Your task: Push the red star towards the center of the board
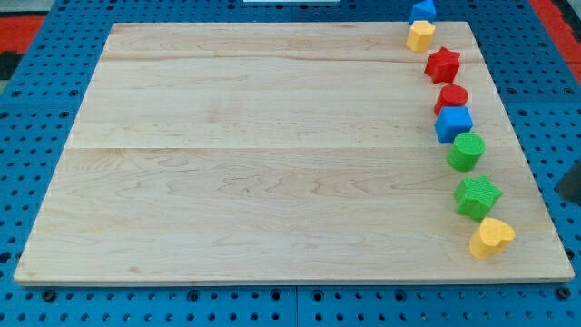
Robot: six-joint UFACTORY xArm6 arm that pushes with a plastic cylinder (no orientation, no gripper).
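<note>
Wooden board (272,154) on blue perforated table; my tip is only partly visible at the view's right edge, so its state cannot be told.
Red star block (443,64) sits near the view's upper right edge, between yellow block (419,35) and red cylinder (451,96).

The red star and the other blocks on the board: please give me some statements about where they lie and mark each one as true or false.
1. The red star lies near the view's right edge of the board. True.
2. The red star sits at the center of the board. False: the center holds no block, and all blocks line the view's right side.
3. A yellow block lies just above the red star in the view. True.
4. The blue cube is at the view's bottom end of the row. False: a yellow heart ends the row there, below the green star.
5. My tip touches the red star. False: my tip is at the view's right edge, off the board.
</note>
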